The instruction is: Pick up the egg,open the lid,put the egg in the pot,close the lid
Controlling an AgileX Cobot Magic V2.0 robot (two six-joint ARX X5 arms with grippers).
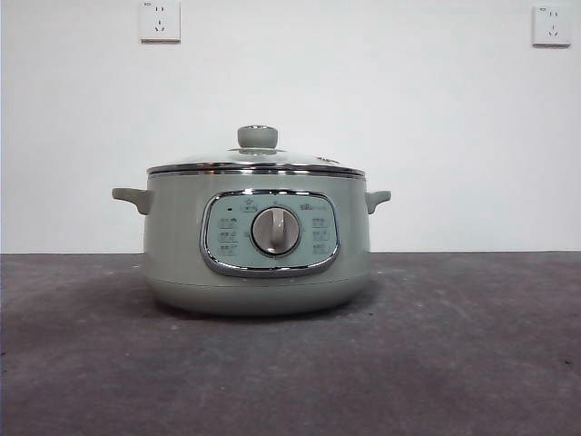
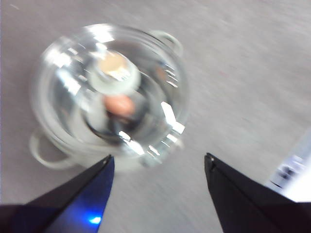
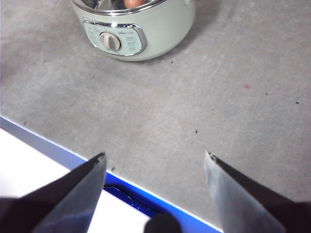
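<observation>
Backdrop: plain white wall [image 1: 363,109] with two white sockets, one [image 1: 160,20] high at one side, the other [image 1: 551,24] high at the far side.
Counter: grey, matte counter [image 1: 472,354], speckled with small dark flecks.
Pot: large sage-green electric cooking pot [image 1: 172,245], upright near the middle of the counter, chrome-framed control panel [image 1: 270,232] and silver dial [image 1: 275,231] facing the front view, small side handles sticking out both ways.
Lid: round clear glass lid with shiny metal rim [image 1: 256,167], seated on the pot, sage-green knob [image 1: 258,137] on top.
Egg: small reddish-brown oval egg [image 2: 119,105], inside the pot, seen blurred through the glass.
Left tool [image 2: 158,162]: released, jaws spread wide, above the lidded pot, holding nothing.
Right tool [image 3: 154,160]: released, jaws apart, over bare counter well apart from the pot, near the counter's blue edge strip [image 3: 121,187].
</observation>
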